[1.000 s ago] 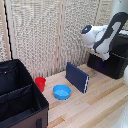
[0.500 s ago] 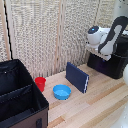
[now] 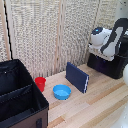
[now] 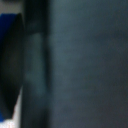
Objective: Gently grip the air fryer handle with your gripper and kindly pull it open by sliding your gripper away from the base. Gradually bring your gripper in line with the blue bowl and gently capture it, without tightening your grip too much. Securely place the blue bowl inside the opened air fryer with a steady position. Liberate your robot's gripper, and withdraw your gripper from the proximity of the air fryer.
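First step: your hand (image 3: 96, 46) sits over the air fryer (image 3: 111, 64) at the exterior view's right; its opening I cannot tell, the wrist view being a dark blur. Blue bowl (image 3: 62, 92) waits on the tabletop (image 3: 95, 105), well apart; next, find the handle and pull.

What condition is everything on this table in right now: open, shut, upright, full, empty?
air fryer: drawer state hidden behind the arm.
blue bowl: upright on the wood, empty, untouched.
red cup: upright; contents not visible.
dark-blue slab: standing on edge, tilted.
black fabric bin: open on top; inside too dark to tell.
gripper: at the air fryer; fingers not visible, wrist view blurred, so open or shut cannot be told.
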Controlling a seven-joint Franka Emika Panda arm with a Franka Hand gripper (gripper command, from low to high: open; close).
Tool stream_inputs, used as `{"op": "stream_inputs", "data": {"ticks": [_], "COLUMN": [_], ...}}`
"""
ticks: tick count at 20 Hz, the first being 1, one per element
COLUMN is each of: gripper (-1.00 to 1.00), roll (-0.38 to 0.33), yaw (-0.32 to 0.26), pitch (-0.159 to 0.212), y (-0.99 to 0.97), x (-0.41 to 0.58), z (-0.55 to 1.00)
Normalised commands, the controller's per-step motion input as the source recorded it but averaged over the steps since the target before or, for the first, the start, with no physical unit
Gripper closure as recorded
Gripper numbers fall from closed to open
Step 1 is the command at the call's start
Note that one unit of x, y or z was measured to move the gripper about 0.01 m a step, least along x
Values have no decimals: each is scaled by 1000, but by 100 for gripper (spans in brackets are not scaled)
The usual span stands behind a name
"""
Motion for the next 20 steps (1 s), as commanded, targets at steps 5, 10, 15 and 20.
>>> {"op": "stream_inputs", "data": {"ticks": [5, 10, 15, 20], "gripper": [100, 100, 100, 100], "roll": [161, 291, 314, 292], "yaw": [-169, -191, -169, -156], "pitch": [96, 101, 129, 81], "y": [189, 152, 197, 266], "x": [-38, 0, 0, -57], "z": [125, 107, 41, 103]}}
